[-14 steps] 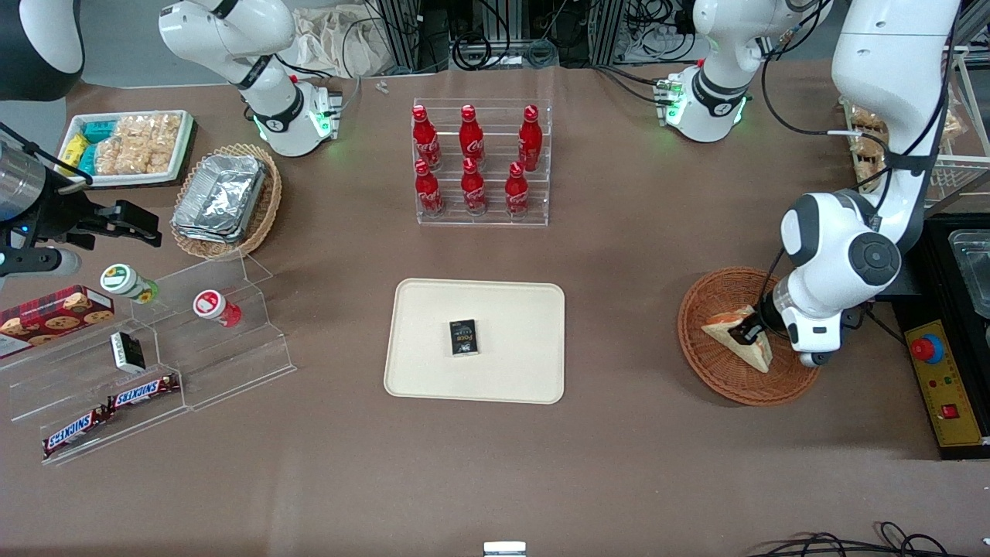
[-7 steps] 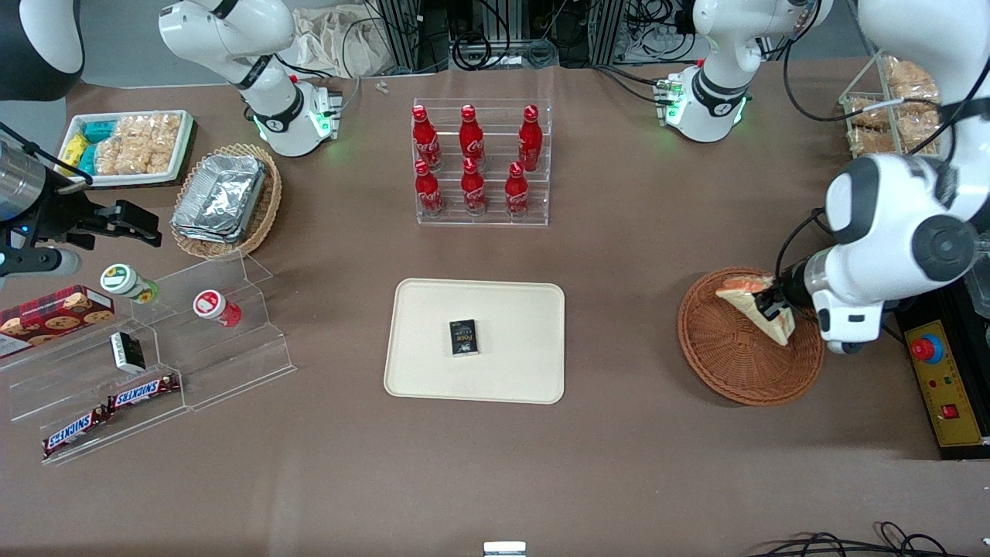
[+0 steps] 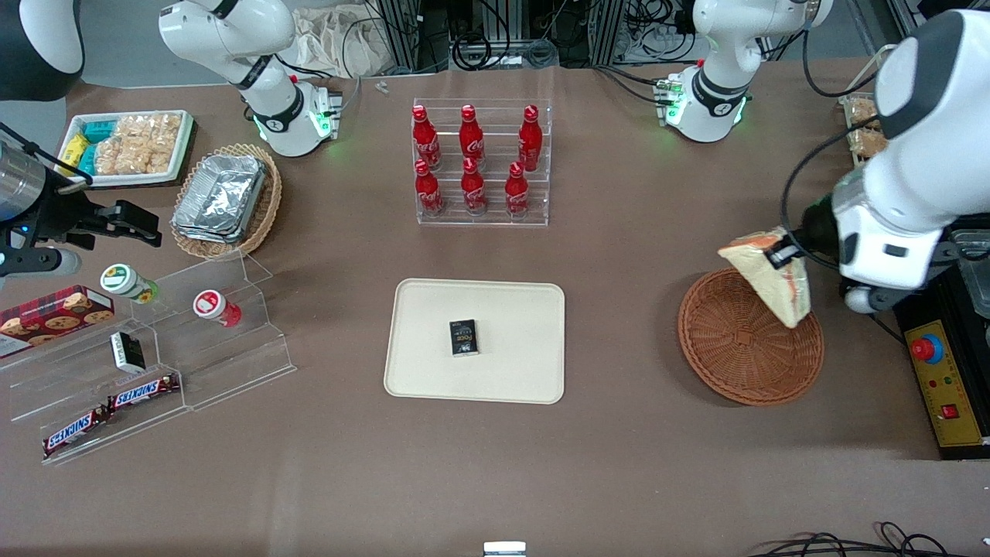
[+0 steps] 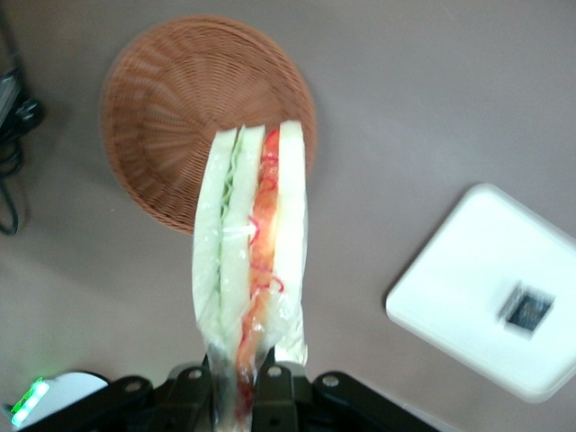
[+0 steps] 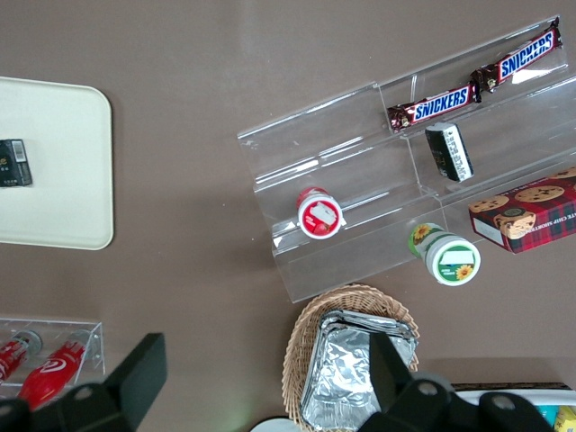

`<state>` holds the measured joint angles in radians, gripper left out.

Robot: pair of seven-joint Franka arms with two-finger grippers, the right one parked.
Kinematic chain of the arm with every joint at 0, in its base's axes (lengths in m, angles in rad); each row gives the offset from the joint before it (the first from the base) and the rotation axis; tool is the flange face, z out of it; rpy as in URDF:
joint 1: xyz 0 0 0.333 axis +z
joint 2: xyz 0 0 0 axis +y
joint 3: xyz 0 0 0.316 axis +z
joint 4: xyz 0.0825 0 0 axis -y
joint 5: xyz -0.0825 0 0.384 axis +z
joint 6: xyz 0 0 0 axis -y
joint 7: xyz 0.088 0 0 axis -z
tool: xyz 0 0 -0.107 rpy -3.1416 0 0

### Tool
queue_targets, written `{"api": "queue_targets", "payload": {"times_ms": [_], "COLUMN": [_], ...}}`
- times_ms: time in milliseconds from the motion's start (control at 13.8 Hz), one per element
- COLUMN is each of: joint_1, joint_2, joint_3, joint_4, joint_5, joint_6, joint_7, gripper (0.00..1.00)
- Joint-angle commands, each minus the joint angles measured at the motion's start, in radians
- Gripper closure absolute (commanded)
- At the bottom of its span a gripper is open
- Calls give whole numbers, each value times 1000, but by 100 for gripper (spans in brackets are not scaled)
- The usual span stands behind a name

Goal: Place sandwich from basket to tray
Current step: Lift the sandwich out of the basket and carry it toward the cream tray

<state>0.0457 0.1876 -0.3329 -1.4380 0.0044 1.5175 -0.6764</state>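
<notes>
A robotics lab — cable bundles and an emergency-stop box edge the table.

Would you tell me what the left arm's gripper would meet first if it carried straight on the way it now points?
Most likely the basket. The gripper, shut on the sandwich, points down past the sandwich's tip, which shows over the basket's rim in the wrist view. Depth is unclear, so it might just touch the table beside that rim.

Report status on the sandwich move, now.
End effector shut on sandwich, held above basket. Basket holds nothing else. Tray not yet reached; small black box sits mid-tray, bare tray around it.
</notes>
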Motion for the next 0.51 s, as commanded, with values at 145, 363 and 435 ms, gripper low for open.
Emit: {"api": "queue_targets", "payload": {"times_ms": [145, 363, 435], "joint_1": [-137, -260, -295], "joint_2": [98, 197, 243], "joint_3": [-95, -94, -94], "joint_4": [28, 31, 34], "joint_5": [100, 150, 184], "joint_6": [80, 169, 209], "joint_7": [136, 138, 130], "gripper": [100, 100, 100]}}
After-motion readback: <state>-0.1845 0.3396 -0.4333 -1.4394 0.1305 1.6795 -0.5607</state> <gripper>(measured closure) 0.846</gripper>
